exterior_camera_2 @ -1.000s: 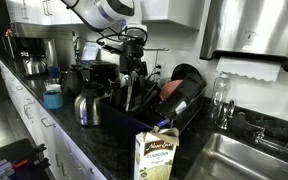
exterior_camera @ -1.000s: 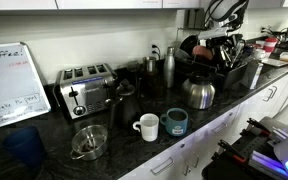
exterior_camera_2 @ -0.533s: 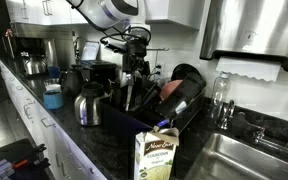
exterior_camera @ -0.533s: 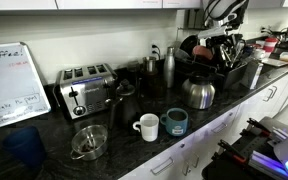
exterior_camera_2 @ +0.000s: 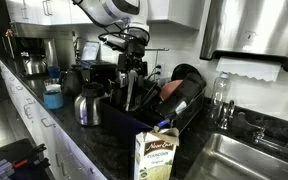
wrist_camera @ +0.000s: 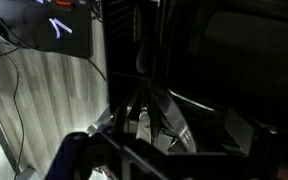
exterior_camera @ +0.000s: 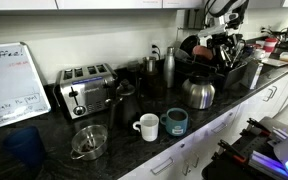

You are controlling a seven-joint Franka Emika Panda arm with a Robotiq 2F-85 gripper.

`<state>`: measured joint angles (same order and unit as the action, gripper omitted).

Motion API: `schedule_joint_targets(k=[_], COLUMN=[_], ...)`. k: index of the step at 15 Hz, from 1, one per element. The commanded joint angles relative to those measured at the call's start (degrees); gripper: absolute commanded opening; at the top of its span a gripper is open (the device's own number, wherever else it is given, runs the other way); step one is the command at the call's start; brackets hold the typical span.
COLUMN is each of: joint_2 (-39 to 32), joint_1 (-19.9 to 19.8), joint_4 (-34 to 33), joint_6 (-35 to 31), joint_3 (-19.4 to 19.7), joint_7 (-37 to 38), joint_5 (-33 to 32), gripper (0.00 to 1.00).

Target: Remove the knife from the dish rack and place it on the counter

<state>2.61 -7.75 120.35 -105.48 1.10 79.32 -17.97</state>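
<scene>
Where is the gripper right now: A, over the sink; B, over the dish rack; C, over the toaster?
B: in both exterior views the gripper hangs directly above the dish rack and its contents.

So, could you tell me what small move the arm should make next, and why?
Probably lower the open pincer toward the utensils in the dish rack: it hangs above them, empty; the knife itself is hard to pick out.
</scene>
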Motion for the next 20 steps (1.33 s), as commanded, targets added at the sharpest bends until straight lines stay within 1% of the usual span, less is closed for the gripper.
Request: schedule_joint_targets(k=[1, 4, 7, 13, 20], joint_2=[-2.05, -2.17, -1.86, -1.79, -2.07], joint_1=[0.92, 0.95, 0.96, 1.05, 0.93], joint_4=[-2.99, -3.36, -4.11, -4.53, -4.16], joint_6=[2.45, 2.41, 3.45, 3.22, 2.33], joint_3=[1.19, 1.17, 1.14, 1.17, 1.32], joint_7=[0.00, 0.98, 2.96, 6.96, 8.47], joint_5=[2.93, 3.69, 3.83, 4.98, 4.75], gripper=[1.00, 1.00, 1.00, 1.00, 1.00])
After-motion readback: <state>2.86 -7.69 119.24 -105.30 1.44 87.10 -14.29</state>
